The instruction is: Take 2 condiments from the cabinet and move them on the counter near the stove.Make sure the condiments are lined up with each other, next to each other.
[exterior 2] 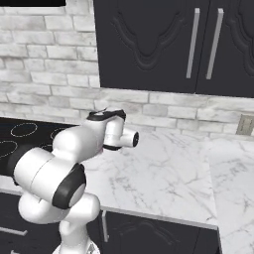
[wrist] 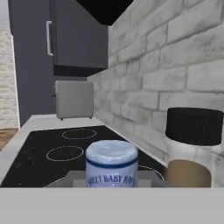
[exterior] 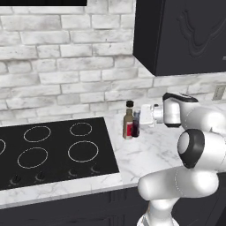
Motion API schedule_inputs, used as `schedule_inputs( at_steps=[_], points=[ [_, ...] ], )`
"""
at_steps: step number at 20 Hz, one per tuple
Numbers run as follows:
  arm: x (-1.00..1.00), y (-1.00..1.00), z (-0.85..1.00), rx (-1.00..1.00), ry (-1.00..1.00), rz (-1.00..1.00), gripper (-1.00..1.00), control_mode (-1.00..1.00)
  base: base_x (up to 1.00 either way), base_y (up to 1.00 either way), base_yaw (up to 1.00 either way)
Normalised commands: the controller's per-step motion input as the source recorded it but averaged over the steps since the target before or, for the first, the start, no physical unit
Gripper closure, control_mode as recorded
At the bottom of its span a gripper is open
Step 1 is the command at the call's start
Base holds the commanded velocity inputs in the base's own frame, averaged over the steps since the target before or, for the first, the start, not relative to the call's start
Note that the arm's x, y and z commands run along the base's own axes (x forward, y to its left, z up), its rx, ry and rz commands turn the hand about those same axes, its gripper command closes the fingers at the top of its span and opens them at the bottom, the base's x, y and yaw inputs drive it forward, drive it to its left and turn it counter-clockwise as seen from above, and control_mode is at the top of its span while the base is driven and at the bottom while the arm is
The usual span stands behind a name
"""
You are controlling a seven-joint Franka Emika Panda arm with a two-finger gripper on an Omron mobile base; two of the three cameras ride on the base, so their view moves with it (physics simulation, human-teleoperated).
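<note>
Beside the stove (exterior: pixel 53 150), on the marble counter (exterior: pixel 150 154), the arm has the gripper (exterior: pixel 142 118) reaching sideways at bottle height. The amber-brown bottle (exterior: pixel 128 121) already stands on the counter near the cooktop's right edge. The maroon bottle (exterior: pixel 135 126) sits just beside it, and the fingers are clenched on that bottle, its pale blue cap (wrist: pixel 112 159) squarely between them in the hand view. Whether its base rests on the marble yet is hard to tell from these angles. The risk is in the release. The bottles are so close that any sideways drift as the fingers open could knock the tall, narrow amber one over, toward the wall or onto the burners. Letting go while the maroon one is tilted could topple it too.
</note>
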Motion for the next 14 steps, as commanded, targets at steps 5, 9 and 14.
schedule_inputs(
  at_steps=[5, 9, 14],
  points=[
    [0.24, 0.09, -0.05, 0.0, 0.0, -0.02, 1.0, -1.0, 0.0, 0.0, 0.0],
    [0.18, 0.04, -0.03, 0.0, 0.0, -0.02, 1.0, -1.0, 0.0, 0.0, 0.0],
    [0.08, 0.01, -0.02, 0.0, 0.03, -0.04, 1.0, -1.0, 0.0, 0.0, 0.0]
  ],
)
